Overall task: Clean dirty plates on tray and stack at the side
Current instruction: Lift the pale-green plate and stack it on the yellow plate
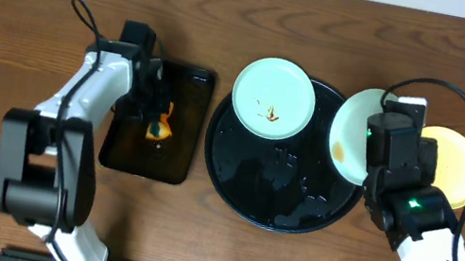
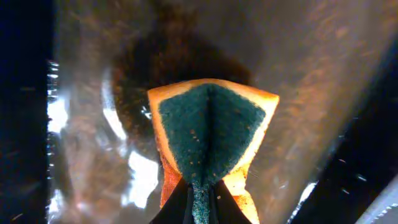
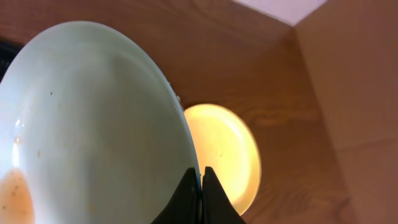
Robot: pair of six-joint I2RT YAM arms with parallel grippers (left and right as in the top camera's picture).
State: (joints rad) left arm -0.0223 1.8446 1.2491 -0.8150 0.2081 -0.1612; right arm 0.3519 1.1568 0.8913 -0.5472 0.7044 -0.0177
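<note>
Wood table (image 1: pixel 0 32) fills the overhead view. Biggest item on it is the round tray (image 1: pixel 270 190), glossy black w/ raised rim, centre-right of frame. Left of it, close but apart, is the rectangular tray (image 1: pixel 174 144), also black and shiny; in the left wrist view its surface (image 2: pixel 311 62) shows glare and reflections.

Plates next. First mint plate (image 1: pixel 274 98) lies on the upper-left part of the round tray, overhanging the rim a bit, w/ a small brown smear near its middle. Second mint plate (image 1: pixel 351 137) is over the tray's right edge and looks tilted, w/ a brown smear at its lower left; in the right wrist view it (image 3: pixel 87 124) fills the left half of frame. Yellow plate (image 1: pixel 458 170) lies on the table right of the round tray, partly hidden under the right arm. In the right wrist view it (image 3: pixel 227 155) sits just behind the mint plate's rim.

Sponge (image 2: pixel 208 134): orange w/ dark green scrub face, folded into a V, over the rectangular tray.

Left gripper (image 2: pixel 199 202): fingers nearly together, pinching the sponge's lower end. Right gripper (image 3: pixel 200 190): fingers narrow, clamped on the second mint plate's rim.
</note>
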